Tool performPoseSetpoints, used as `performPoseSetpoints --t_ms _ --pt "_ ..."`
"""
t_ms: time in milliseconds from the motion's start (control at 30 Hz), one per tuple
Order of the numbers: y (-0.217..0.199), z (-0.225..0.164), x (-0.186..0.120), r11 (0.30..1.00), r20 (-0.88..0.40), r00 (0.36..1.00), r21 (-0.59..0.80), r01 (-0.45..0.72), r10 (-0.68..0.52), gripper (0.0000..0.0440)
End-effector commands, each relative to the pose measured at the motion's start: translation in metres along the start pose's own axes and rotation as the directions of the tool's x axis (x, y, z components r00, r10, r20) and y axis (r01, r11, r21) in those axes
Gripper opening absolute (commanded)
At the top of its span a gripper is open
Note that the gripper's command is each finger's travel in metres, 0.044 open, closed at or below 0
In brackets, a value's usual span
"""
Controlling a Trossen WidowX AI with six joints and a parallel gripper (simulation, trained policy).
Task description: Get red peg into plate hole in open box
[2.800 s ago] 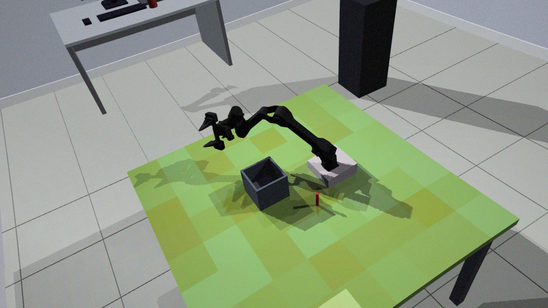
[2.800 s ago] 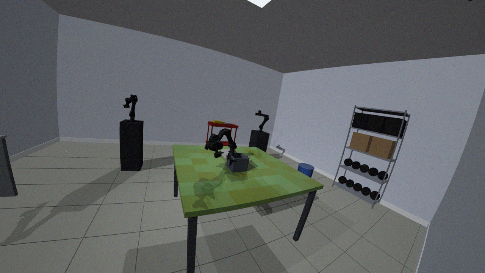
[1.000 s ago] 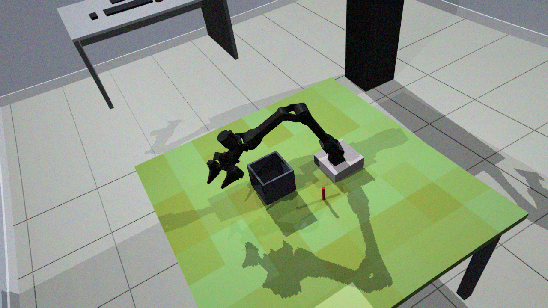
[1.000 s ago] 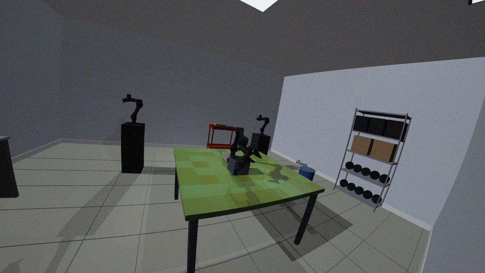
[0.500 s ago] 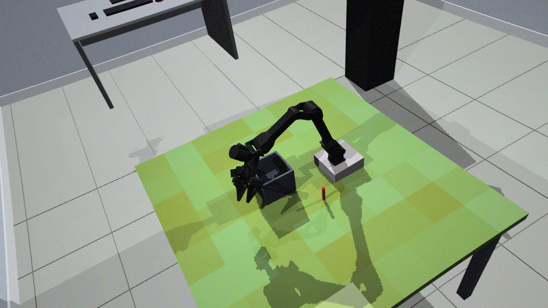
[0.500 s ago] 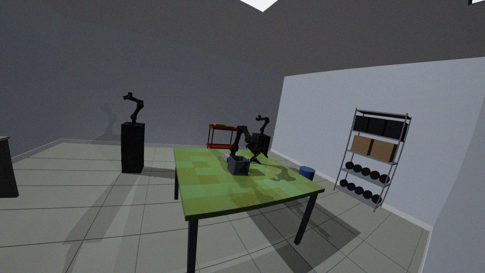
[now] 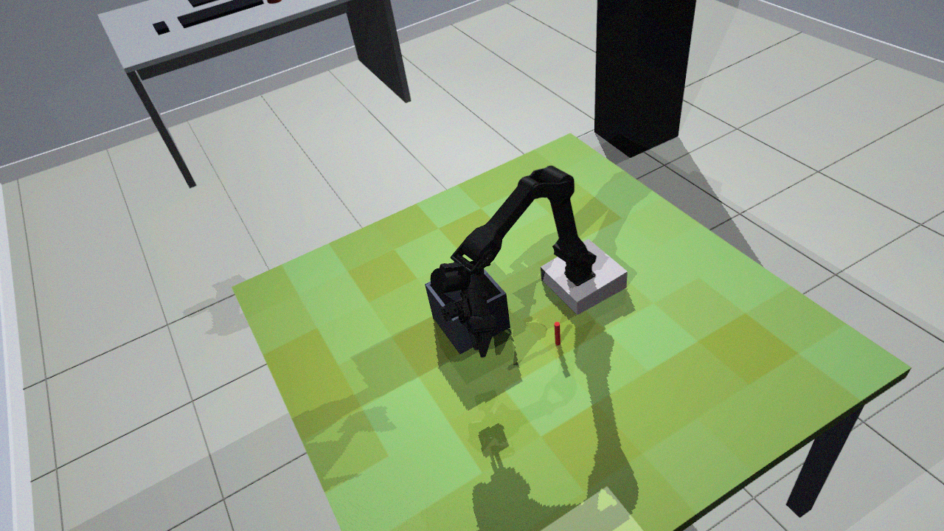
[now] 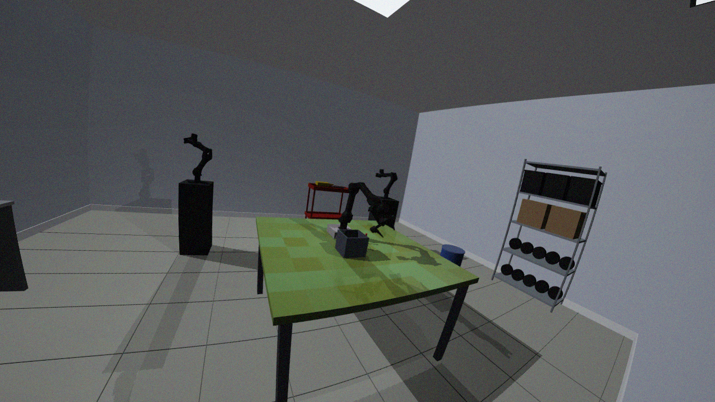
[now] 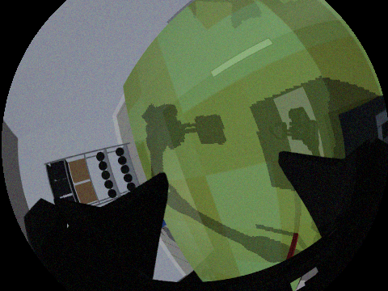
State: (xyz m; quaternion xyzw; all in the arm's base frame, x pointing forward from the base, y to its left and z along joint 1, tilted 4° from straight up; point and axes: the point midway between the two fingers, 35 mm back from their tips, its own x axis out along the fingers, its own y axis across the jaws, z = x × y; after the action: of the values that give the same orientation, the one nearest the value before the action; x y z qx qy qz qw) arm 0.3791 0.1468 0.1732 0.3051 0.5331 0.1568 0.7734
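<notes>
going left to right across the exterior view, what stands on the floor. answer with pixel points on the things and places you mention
black pedestal [image 8: 195,217] → green table [image 8: 319,285] → blue bin [image 8: 452,253] → shelf rack [image 8: 510,215]

The red cart and the second pedestal overlap the table's span, so they are left out.

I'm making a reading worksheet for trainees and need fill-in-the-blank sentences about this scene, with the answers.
1. The red peg stands ____ on the green table.
2. The gripper has its fingers spread ____.
3. Between its fingers the gripper holds ____.
4. The wheel-less bin on the floor in the exterior view is coloured ____.

Missing words: upright; apart; nothing; blue.
</notes>
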Motion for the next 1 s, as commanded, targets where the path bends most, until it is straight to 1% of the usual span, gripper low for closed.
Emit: performPoseSetpoints --t_ms 0,233,433,600,767,967 --pt "0.0 -0.035 -0.003 0.993 -0.076 0.995 0.093 0.07 -0.063 0.044" --pt "-0.009 -0.087 -0.013 0.944 -0.191 0.967 0.25 0.214 -0.169 0.044" --pt "-0.021 -0.125 -0.024 0.861 -0.274 0.927 0.372 0.347 -0.256 0.044" --pt "-0.034 -0.154 -0.033 0.762 -0.337 0.884 0.461 0.454 -0.323 0.044" --pt "-0.048 -0.181 -0.042 0.641 -0.395 0.832 0.532 0.553 -0.389 0.044" --pt "-0.062 -0.206 -0.05 0.5 -0.44 0.77 0.588 0.636 -0.463 0.044"
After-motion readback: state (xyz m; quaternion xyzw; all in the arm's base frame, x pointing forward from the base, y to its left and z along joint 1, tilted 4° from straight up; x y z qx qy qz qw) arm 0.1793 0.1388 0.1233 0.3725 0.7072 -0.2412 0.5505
